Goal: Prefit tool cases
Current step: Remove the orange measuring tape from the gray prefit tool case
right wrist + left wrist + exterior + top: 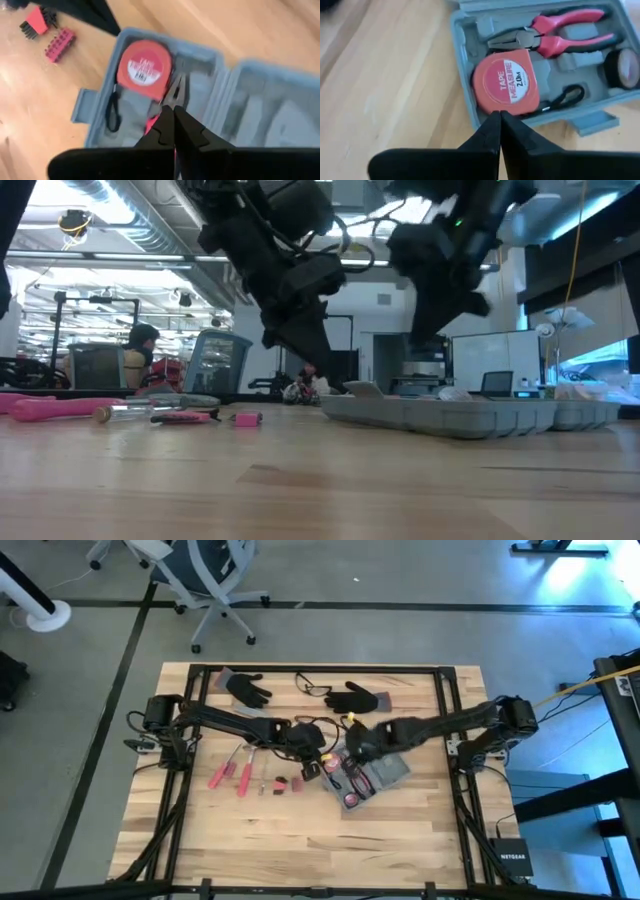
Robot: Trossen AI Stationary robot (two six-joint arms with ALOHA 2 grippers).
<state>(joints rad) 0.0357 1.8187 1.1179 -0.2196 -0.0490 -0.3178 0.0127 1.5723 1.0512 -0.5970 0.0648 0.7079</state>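
While the tool case (375, 778) lies open right of the table's middle, both grippers hang just over its left half, clenched on nothing: left gripper (500, 131) by the tape measure (505, 81), right gripper (173, 125) over the pliers (174, 95).

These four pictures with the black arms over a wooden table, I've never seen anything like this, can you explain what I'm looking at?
It is a robot with two dark arms at a wooden table. One picture looks straight down, one looks level across the tabletop, and two come from cameras on the wrists. An open grey tool case lies on the table, holding an orange tape measure and red-handled pliers. Loose red tools, black gloves and glasses lie nearby. The left end effector is shut at the tape measure's edge. The right end effector is shut above the case. Neither holds anything.
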